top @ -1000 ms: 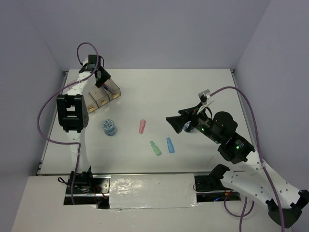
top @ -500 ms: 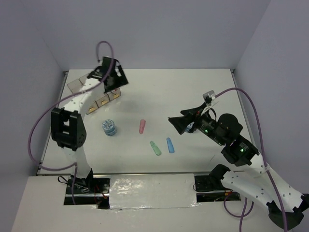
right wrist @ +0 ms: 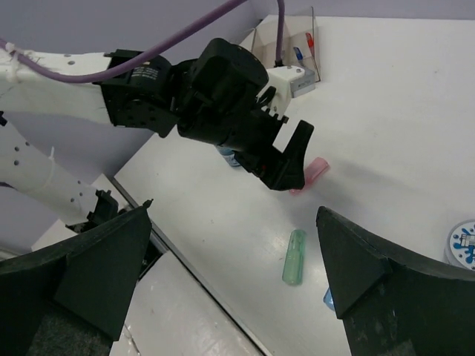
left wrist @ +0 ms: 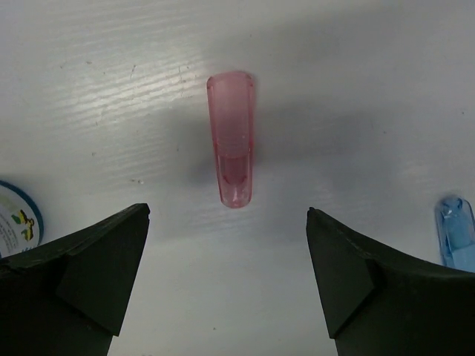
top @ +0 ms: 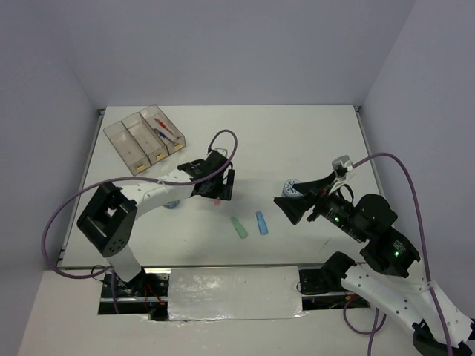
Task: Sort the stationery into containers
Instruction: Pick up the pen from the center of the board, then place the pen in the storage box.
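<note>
far left we count three joined clear bins, their yellowish labels too small to read; one red pen and one blue pen lie in the rightmost. two tape rolls. three bars: the left gripper, fingers spread wide, hovers over the pink bar; green bar and blue bar lie beside. the right gripper gapes, empty.

Bins sit at the far left of the surface, pens in the rightmost one. Near centre, a bar lies beside a second bar; a tape roll lies farther right.
</note>
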You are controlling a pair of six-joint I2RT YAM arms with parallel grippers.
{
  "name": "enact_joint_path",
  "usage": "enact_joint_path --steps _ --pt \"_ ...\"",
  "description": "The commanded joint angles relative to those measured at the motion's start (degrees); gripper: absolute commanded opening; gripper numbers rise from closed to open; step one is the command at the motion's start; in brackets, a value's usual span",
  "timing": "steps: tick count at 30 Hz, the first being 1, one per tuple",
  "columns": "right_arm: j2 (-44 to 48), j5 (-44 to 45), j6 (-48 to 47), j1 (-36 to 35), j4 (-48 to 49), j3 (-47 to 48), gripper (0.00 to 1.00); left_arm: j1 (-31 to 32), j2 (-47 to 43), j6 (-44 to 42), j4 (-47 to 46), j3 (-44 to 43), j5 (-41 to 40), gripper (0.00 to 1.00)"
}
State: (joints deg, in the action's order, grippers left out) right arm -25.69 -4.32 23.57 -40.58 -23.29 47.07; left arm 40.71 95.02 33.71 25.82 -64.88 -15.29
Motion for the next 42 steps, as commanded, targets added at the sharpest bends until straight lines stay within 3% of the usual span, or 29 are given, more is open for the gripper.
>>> enact_joint_path --steps 1,6,11,12,14,15,16,18,19,22,25,33,38,42 --pt "2.04 0.01 0.42 -0.03 -2.73 -1.89 1.0 0.16 2.44 -1.37 -5.86 -0.51 -1.59 0.99" --pt "2.49 -1.48 0.33 -0.03 -2.29 -4.35 1.0 -0.1 8.59 -1.81 -8.15 -2.44 -0.36 0.98" --pt "1.88 -2.1 0.16 -0.03 -1.32 -4.97 1.0 -0.45 12.37 -0.76 -9.03 -2.62 -0.18 0.78" --pt "1.7 -2.1 0.07 -0.12 -1.23 -4.97 1.0 -0.54 12.55 -0.49 -9.12 -2.36 -0.53 0.66" --pt "1.61 -2.88 -0.02 0.06 -0.62 -4.88 1.0 -0.54 12.82 -0.84 -9.12 -2.18 -0.97 0.58" --pt "1.44 -2.98 -0.11 -0.11 -0.44 -4.97 1.0 -0.63 12.91 -0.93 -8.78 -2.35 -1.32 0.49" --pt "1.44 -3.24 -0.11 -0.03 -0.09 -4.97 1.0 -0.63 12.82 -1.11 -8.25 -2.62 -1.67 0.24" --pt "1.17 -3.68 -0.37 -0.03 0.17 -5.06 1.0 -0.72 12.29 -1.46 -6.67 -3.58 -2.29 0.03" --pt "1.08 -3.77 -0.46 -0.03 0.35 -4.88 1.0 -0.63 10.99 -1.55 -5.97 -3.93 -2.55 0.0" --pt "0.91 -4.38 -0.72 -0.03 0.87 -4.7 1.0 -1.68 6.34 -0.94 -3.25 -5.95 -4.92 0.0" --pt "0.73 -6.05 -0.98 -0.03 2.37 -5.23 1.0 -6.77 2.45 -0.32 0.45 -9.99 -5.19 0.0" --pt "0.03 -7.99 -1.69 -0.03 4.65 -7.25 1.0 -27.51 2.27 5.39 6.52 -22.03 -4.22 0.0" --pt "-0.93 -11.23 -1.51 -0.03 6.23 -8.4 1.0 -37.52 12.01 5.22 7.92 -34.59 -3.52 0.0" --pt "-1.99 -12.47 -1.6 0.06 8.08 -9.63 1.0 -40.79 22.2 4.87 8.46 -42.69 -1.59 0.0"
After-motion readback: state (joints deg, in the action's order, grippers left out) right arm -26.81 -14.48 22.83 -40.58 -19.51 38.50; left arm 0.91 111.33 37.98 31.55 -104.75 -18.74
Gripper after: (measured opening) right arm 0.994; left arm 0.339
